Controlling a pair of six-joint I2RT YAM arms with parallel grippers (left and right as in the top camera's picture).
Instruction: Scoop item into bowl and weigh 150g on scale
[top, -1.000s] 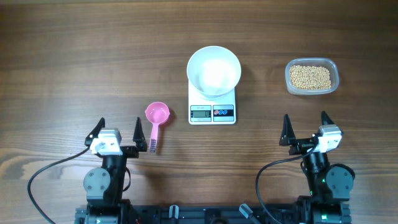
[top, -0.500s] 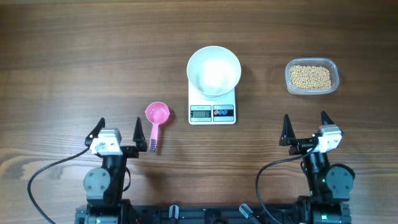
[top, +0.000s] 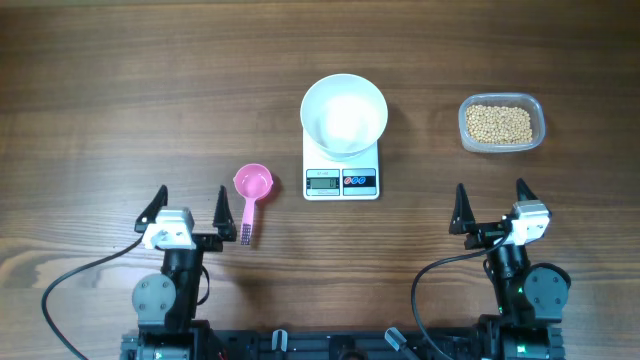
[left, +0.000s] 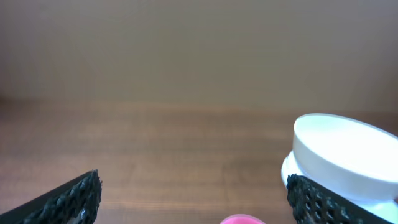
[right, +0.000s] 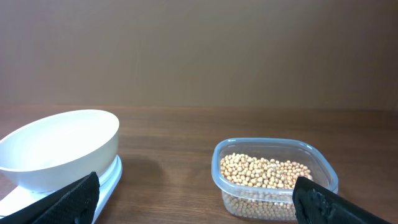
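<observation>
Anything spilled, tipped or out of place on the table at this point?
Nothing stands out. The white bowl sits upright on the scale, the soybeans are all inside their clear tub, and the pink scoop lies flat beside the scale; no stray beans show.

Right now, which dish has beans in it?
The clear plastic tub, far right; the white bowl on the scale and the pink scoop are empty.

1. A dark brown wooden table (top: 120, 80), its grain running left to right, fills the overhead view.
2. A small white rectangular digital scale (top: 341, 182) sits near the middle, with its grey display and dark button panel facing the near edge.
3. A pink plastic scoop (top: 252, 184) with a round cup lies left of the scale and apart from it, handle toward the near edge.
4. A clear rectangular plastic tub (top: 463, 122) stands right of the scale, not touching it.
</observation>
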